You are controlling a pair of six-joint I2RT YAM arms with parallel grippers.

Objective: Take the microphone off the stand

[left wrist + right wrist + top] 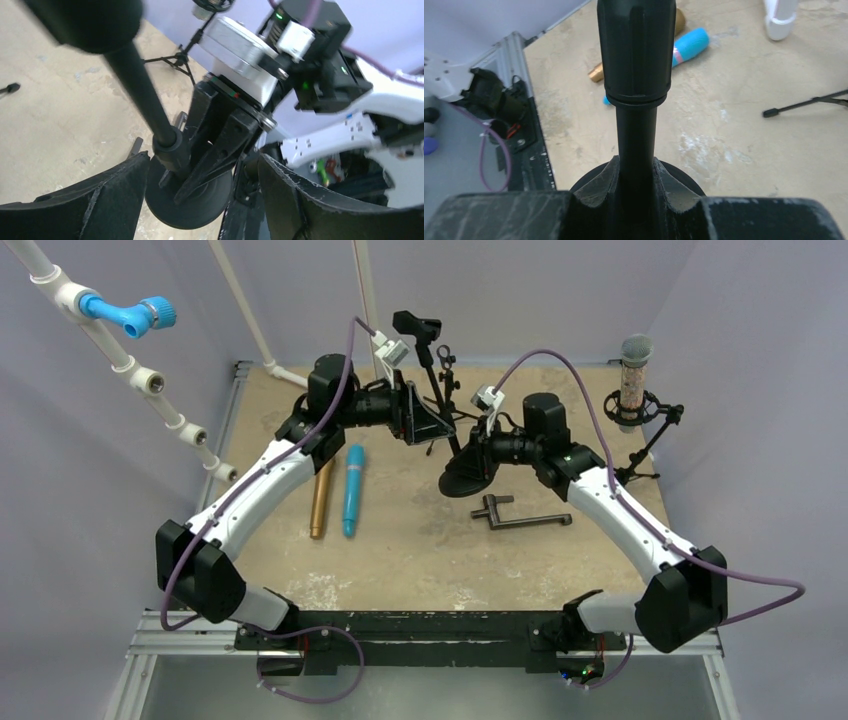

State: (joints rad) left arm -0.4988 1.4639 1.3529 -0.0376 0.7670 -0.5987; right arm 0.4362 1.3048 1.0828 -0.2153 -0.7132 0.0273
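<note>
A black stand with a round base hangs tilted in the air over mid-table; a black holder tops its pole, and I cannot tell whether a microphone sits in it. My right gripper is shut on the pole just above the base. My left gripper is open beside the pole; in the left wrist view its wide-apart fingers frame the pole, the base and the right gripper's fingers. A microphone with a grey mesh head sits in a shock mount on a tripod at the back right.
A blue microphone and a gold one lie left of centre, and both show in the right wrist view. A black L-shaped bar lies in front of the base. White pipes with a blue fitting stand at the left.
</note>
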